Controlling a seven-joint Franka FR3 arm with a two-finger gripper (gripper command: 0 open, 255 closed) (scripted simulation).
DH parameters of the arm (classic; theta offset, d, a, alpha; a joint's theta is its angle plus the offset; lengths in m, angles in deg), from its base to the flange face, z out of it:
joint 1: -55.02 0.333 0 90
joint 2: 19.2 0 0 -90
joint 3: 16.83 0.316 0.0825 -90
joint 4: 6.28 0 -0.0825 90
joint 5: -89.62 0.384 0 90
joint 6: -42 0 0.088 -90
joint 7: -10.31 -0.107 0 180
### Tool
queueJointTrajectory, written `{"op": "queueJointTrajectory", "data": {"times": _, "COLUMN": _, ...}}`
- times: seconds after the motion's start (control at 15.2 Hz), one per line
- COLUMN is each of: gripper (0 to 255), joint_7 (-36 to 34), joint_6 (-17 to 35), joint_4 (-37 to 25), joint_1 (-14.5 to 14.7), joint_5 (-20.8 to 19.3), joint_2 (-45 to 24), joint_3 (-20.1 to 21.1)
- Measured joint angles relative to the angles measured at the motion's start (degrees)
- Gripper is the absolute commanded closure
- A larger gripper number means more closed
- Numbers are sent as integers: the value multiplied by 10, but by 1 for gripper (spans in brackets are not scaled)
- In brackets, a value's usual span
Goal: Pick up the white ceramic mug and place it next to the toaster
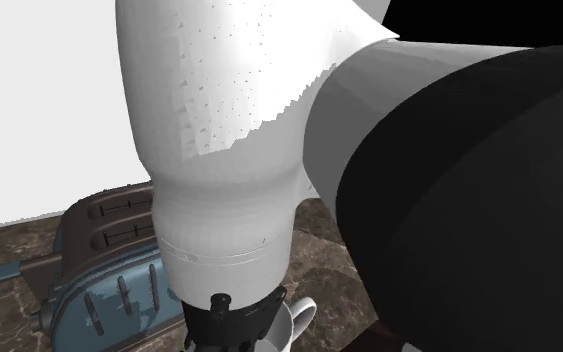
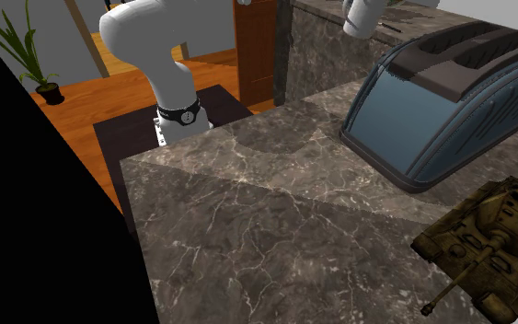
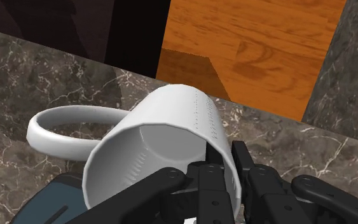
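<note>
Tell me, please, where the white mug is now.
In the wrist view the white mug is clasped by its rim in the gripper; in the shoulder view it is just right of the toaster.

Arm (image 1: 229,120): white shell, fat rounded links, smooth surface. A thin seam (image 1: 214,250) rings the lower link. The joint (image 1: 469,210) next to it is a big black drum, with a grey band where it meets the white. In the second exterior view, a dark collar (image 2: 181,112) with a pale round mark wraps the white link. End effector (image 3: 225,158): all black, blocky knuckles, small round screw recesses. There is a small black knob (image 1: 219,299) on its mount.
</note>
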Motion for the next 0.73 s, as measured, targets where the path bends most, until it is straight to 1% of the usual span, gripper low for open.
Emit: {"op": "queueJointTrajectory", "data": {"times": 0.73, "gripper": 255, "joint_7": 3, "joint_6": 82, "joint_4": 73, "joint_1": 2, "joint_5": -6, "joint_2": -12, "joint_3": 0}}
